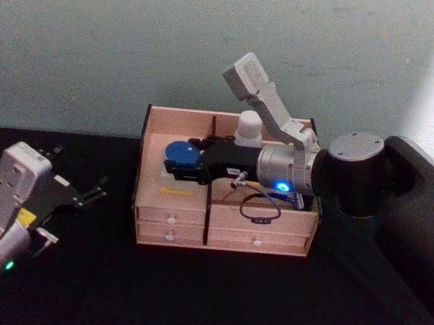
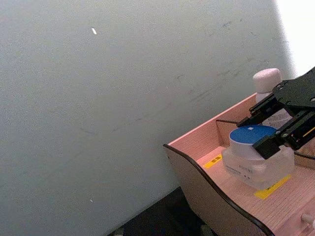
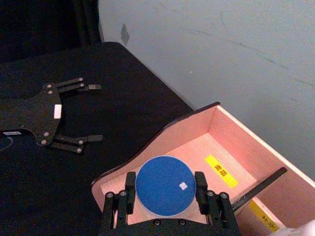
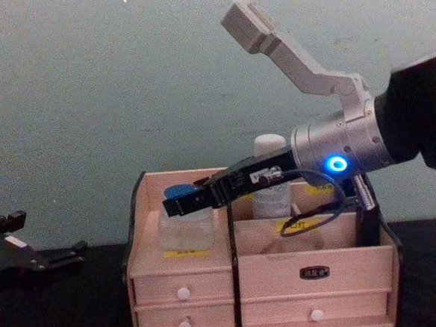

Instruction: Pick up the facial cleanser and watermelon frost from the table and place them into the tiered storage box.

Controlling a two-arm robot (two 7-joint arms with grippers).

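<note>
The right claw (image 1: 176, 164) grips an upright blue-lidded jar (image 3: 164, 186), lid up, inside the storage box's (image 1: 174, 204) left compartment, while the left claw (image 1: 90, 192) is held wide open above the surface left of the box.

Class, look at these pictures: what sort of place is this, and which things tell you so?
Probably a robot test bench, not a home: a black-covered table, a bare pale wall, and a wooden storage box where the right gripper holds a blue-lidded jar.
</note>
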